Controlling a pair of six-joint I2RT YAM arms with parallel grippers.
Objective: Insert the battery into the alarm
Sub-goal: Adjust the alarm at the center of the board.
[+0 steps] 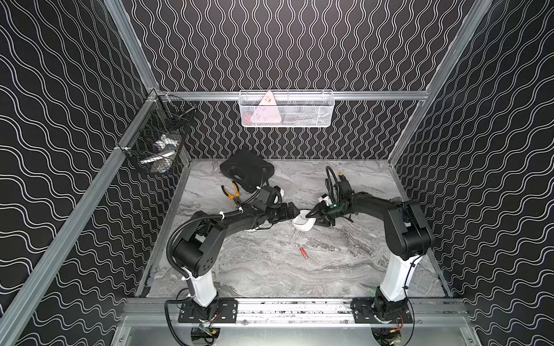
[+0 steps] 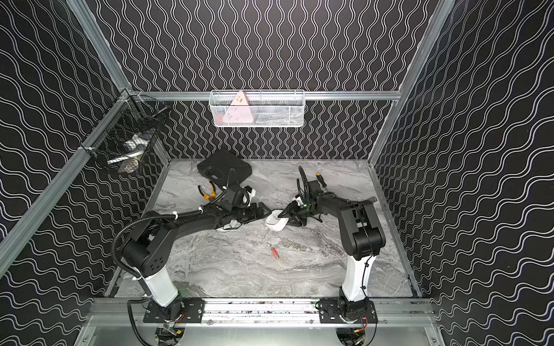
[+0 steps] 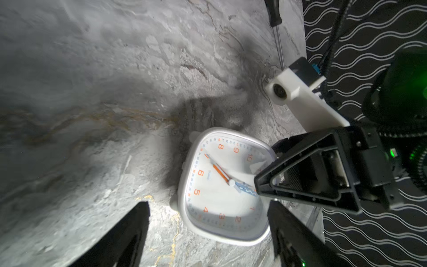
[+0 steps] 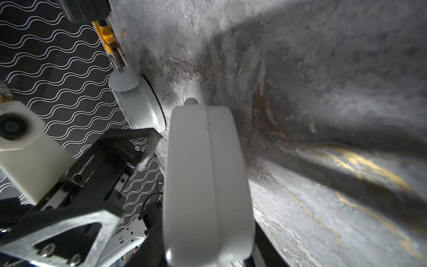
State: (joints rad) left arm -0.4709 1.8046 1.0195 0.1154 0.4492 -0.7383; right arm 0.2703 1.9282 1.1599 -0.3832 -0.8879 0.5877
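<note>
The right claw [image 1: 313, 218] is clamped on the alarm clock [image 1: 302, 224], one finger across the dial and the other behind the case. It holds the clock tilted near the middle of the bench [image 1: 269, 269]; whether the clock's lower edge touches the surface I cannot tell. The right wrist view shows the clock's white side [image 4: 208, 185] with its seam running between the fingers. The dial, white with orange numbers [image 3: 221, 185], faces the left claw [image 1: 292, 212], which sits just beside the clock with its fingers spread wide and nothing between them.

The battery [image 1: 304, 253] is small and red. It lies loose on the bench, well apart from the clock, on the side toward the arm bases and roughly between them; both top views show it [image 2: 275, 252].

Farther back, behind the left arm, orange-handled pliers [image 1: 231, 193] lie beside a black case [image 1: 247, 170]. A screwdriver [image 2: 321, 179] lies behind the right arm. A white basket [image 1: 286, 109] hangs on the back wall and a black basket [image 1: 159, 143] on the side rail.
</note>
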